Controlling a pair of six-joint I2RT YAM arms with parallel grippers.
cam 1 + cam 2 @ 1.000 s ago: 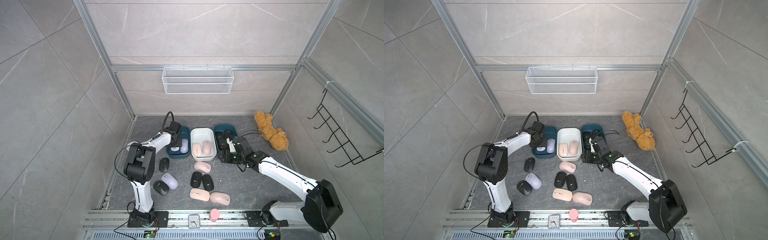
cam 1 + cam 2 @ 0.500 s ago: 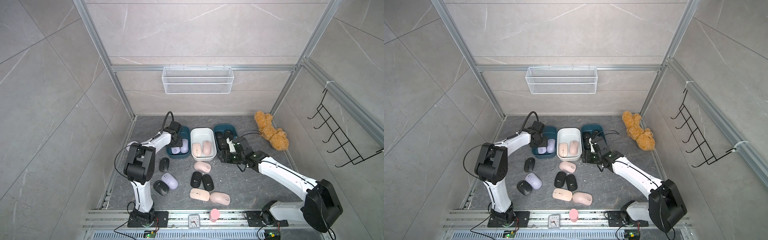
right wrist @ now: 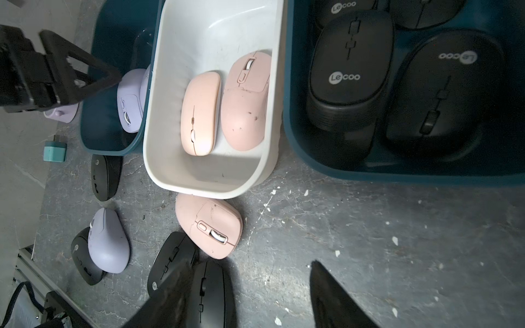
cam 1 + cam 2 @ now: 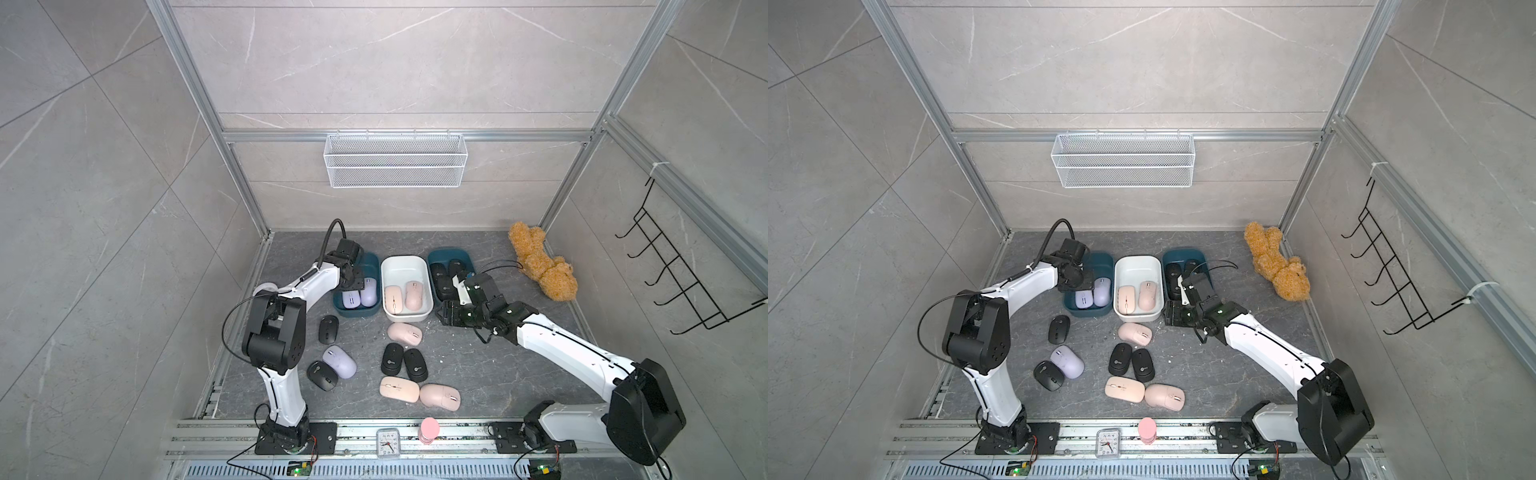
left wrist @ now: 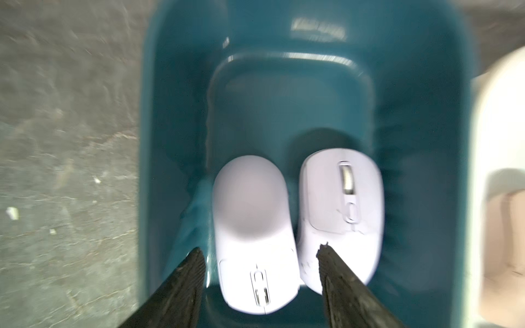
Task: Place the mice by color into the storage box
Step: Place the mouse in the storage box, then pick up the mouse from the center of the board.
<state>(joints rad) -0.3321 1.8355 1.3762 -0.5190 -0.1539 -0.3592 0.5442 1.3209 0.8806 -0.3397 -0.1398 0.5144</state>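
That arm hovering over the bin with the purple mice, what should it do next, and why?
Probably lift the left gripper straight up, out of the teal bin. Its jaws stand apart on either side of a lavender mouse that lies on the bin's bottom, so nothing is held. A loose lavender mouse lies on the floor against a black mouse, a likely next pick.

The top views are evenly lit, with faint shadows and bowed edges. The left wrist view is smeared by blur; glare is seen on the teal box (image 5: pixel 318 27).
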